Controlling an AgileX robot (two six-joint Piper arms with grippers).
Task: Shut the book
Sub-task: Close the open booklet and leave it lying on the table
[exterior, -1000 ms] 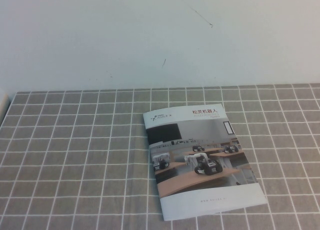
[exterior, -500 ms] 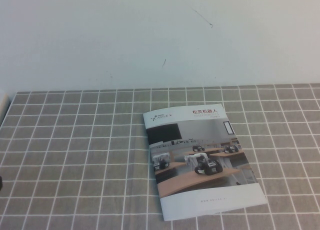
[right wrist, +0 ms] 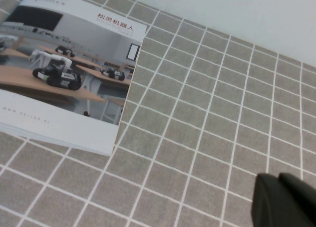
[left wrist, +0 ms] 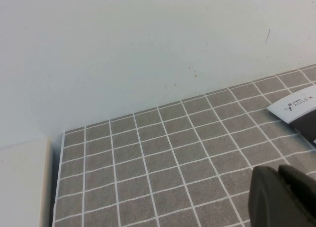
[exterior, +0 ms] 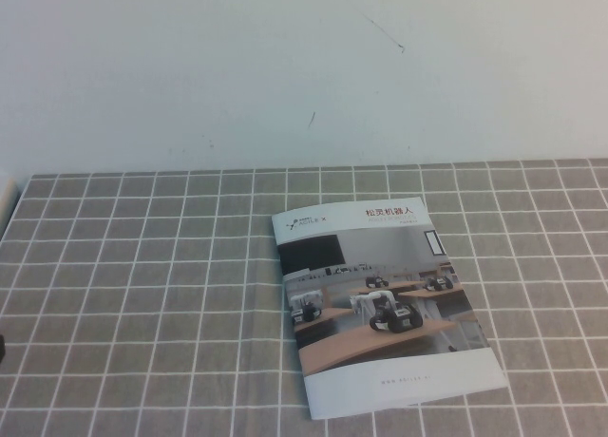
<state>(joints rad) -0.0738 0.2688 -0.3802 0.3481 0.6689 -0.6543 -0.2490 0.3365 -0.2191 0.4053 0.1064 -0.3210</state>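
The book (exterior: 385, 309) lies flat on the grey checked tablecloth (exterior: 142, 285), right of centre, its cover with a photo of robots on desks facing up. It looks shut. One white corner of the book (left wrist: 296, 106) shows in the left wrist view, and most of its cover (right wrist: 64, 64) in the right wrist view. My left gripper (left wrist: 279, 171) hovers over bare cloth to the book's left, fingers together, holding nothing. To the book's right my right gripper (right wrist: 279, 178) is also shut and holds nothing.
A white wall (exterior: 304, 66) rises right behind the cloth's far edge. A beige block (left wrist: 24, 182) sits just past the cloth's left edge. Bare cloth stretches to the left of the book.
A small dark bit has appeared at the left edge of the high view. The book has not moved.
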